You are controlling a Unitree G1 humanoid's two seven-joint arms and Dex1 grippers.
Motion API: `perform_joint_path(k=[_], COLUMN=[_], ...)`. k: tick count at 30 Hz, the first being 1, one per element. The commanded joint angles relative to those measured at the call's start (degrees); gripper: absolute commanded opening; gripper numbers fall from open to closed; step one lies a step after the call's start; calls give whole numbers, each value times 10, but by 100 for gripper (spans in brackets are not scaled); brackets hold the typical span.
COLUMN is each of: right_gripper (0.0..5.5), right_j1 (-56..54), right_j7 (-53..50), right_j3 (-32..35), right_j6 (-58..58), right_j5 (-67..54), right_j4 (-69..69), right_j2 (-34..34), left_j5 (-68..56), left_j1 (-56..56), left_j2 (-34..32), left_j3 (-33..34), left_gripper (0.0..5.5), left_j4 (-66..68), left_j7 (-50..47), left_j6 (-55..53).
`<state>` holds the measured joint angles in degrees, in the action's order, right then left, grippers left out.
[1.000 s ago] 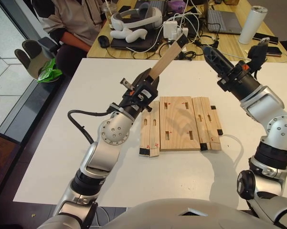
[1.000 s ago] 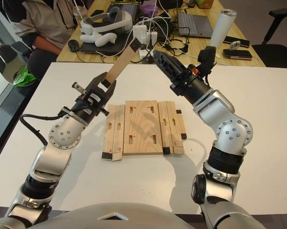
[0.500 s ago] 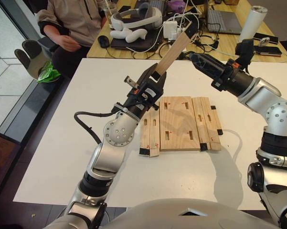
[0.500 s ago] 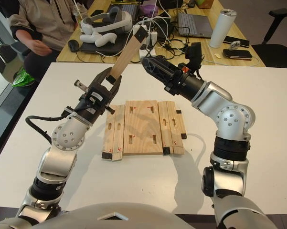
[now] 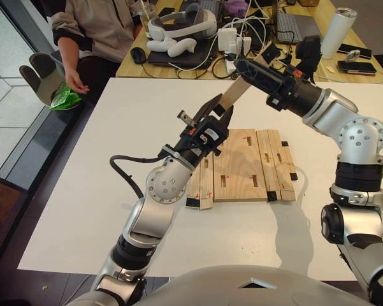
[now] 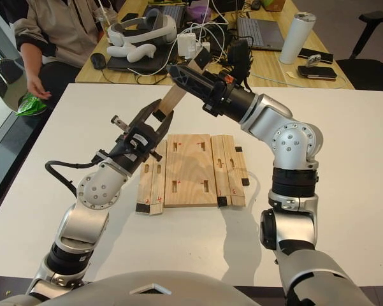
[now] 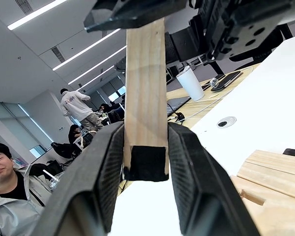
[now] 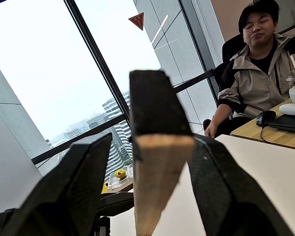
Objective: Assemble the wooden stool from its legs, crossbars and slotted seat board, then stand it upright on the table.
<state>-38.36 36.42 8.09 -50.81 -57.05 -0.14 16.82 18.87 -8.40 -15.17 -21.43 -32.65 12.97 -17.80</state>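
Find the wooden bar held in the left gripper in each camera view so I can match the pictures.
Left eye view: wooden bar slants up from the centre.
Right eye view: bar with the same slant, left of centre.
Left wrist view: bar runs through the middle.
Right wrist view: bar seen end-on, in the middle.
Shared landmark: right gripper around its upper end.

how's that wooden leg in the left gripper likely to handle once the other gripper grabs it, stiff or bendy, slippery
Probably stiff: the wooden leg stands out straight from the left gripper, clamped at one end only, with no sag. Likely light, being so slim. Its smooth faces might slip or pivot if the right gripper pinches just the tip.
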Motion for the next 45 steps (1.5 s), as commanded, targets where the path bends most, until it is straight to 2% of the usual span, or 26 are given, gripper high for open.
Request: perform_joint_path(k=[1,11,17,18,23,26,29,34,37,41,45], right_gripper=[201,45,41,41,39,39,39,39,39,39,39], right_j1=[-9,-1,4,4,13,25,53,176,237,292,316], right_j7=[14,43,48,47,6,-56,-130,-274,-331,-397,-435], right_j3=[6,-7,-16,-18,-24,-34,-95,-183,-200,-184,-176], right_j6=[-13,-31,-26,-24,11,42,78,63,77,88,69], right_j5=[-8,6,22,26,69,130,246,400,436,456,498], right_j4=[-9,-16,-18,-17,-16,-32,-78,-243,-289,-299,-303], right_j2=[10,38,42,40,18,10,21,18,-25,-94,-105], left_j5=[9,8,3,-5,-12,-2,-32,-129,-172,-187,-194], left_j1=[4,0,1,4,23,28,46,52,31,16,17], left_j2=[-1,0,-2,-3,-15,-19,6,116,154,145,136], left_j3=[6,19,20,19,-8,-4,38,151,193,195,200], left_gripper=[129,129,129,165,238,269,270,270,270,270,270], left_j4=[-3,-1,1,-2,-20,-15,-26,-60,-65,-66,-70], left_j7=[7,14,25,32,63,72,61,10,-10,-13,-20], left_j6=[0,2,12,16,34,5,-53,-200,-256,-277,-285])
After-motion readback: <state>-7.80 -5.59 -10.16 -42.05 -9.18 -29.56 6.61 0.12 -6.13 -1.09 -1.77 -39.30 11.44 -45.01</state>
